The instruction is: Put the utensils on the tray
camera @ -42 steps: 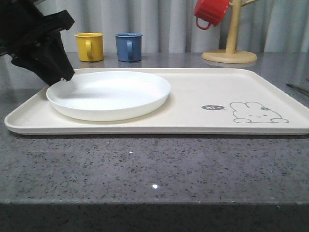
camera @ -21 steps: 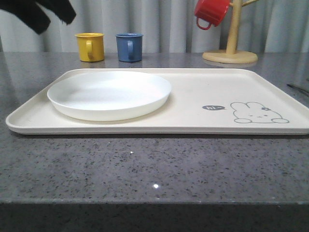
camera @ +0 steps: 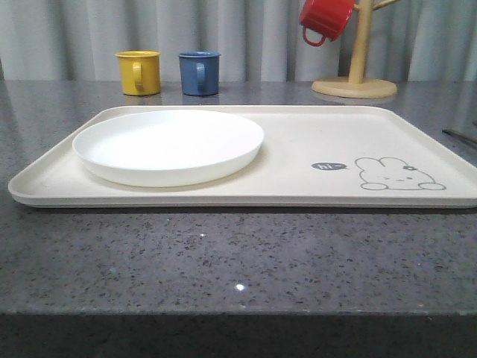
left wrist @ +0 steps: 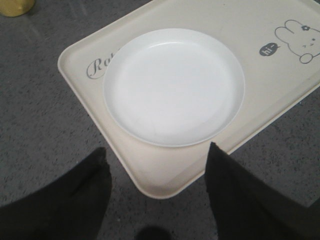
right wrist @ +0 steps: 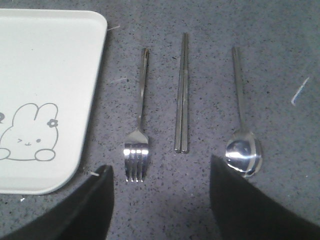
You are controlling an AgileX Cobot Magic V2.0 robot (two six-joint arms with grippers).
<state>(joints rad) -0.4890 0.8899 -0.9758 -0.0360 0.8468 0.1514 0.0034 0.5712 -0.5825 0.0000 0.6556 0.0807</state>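
Observation:
The utensils lie side by side on the grey counter beside the tray (right wrist: 60, 75): a silver fork (right wrist: 138, 125), a pair of chopsticks (right wrist: 182, 95) and a spoon (right wrist: 241, 135). My right gripper (right wrist: 160, 172) hovers open above them, nothing between its fingers. The cream tray (camera: 313, 142) with the rabbit drawing spans the front view. My left gripper (left wrist: 157, 155) is open above the tray's corner (left wrist: 165, 185), holding nothing.
A round white plate (camera: 168, 144) sits on the tray's left half. Behind the tray stand a yellow mug (camera: 139, 71) and a blue mug (camera: 199, 72). A wooden mug stand (camera: 355, 74) carries a red mug (camera: 325, 19) at the back right.
The left arm, which stood over the plate's left edge, rose up and left out of the front view. The plate and tray have not moved.

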